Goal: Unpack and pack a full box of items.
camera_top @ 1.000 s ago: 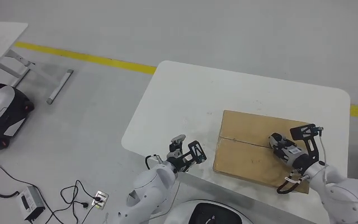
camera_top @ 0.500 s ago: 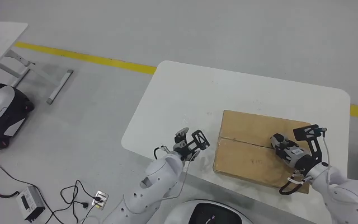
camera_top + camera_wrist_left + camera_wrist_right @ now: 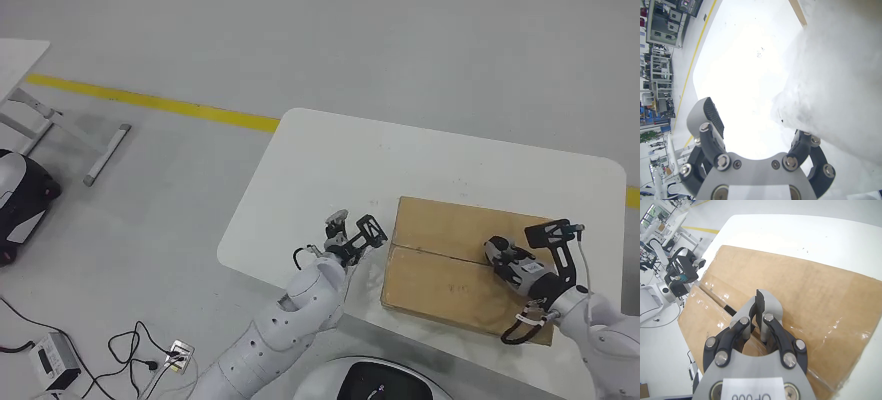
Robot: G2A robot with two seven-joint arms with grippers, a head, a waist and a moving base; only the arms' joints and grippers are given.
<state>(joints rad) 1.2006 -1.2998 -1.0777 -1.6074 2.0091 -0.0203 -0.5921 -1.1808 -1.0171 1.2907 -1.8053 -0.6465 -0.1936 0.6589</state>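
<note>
Left jaws apart, right jaws together.

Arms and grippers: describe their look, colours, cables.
The left arm and right arm are white shells. The left gripper and right gripper share a grey base, black links with silver bolts, and pale grey jaws with black ribbed pads. A black cable loops at the right wrist; a white printed label sits on its base.

cardboard box (image 3: 465,268) | brown, flaps closed | flat on table's right
</note>
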